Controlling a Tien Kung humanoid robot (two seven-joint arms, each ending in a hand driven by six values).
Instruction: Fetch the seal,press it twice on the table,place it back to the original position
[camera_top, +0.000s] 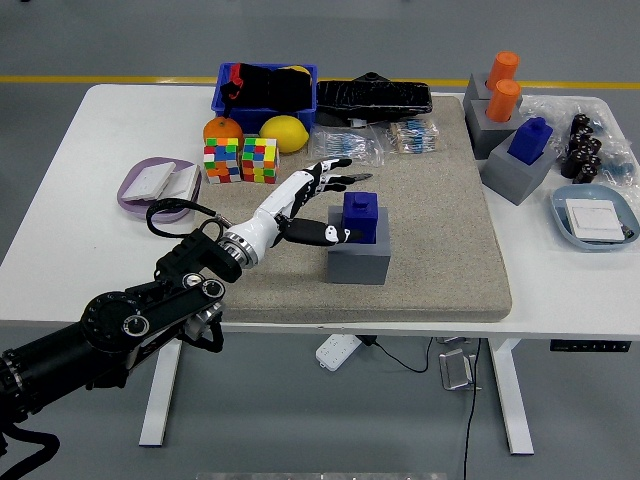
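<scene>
**Robot hand reaches the blue seal**

The left robot hand (318, 200) is right beside the blue seal (360, 217). Its fingers are spread wide and hold nothing. The thumb tip looks like it touches the left side of the seal, but from up here I cannot be sure. The right arm is not in sight.

The seal stands upright on a gray block (358, 258), near the middle of the tan mat (440, 230) on the white table (570, 290). It is a blue cube with a small knob on top. Its long side goes up and down, with the knob pointing up and the stamping face down on the block.

I think the seal is hard and light, most likely plastic, so it will not bend or squash. Its smooth sides may be a bit slippery. The best place to hold it is across two flat sides of the cube, thumb on one side and fingers on the other, and then lift it straight up
</scene>
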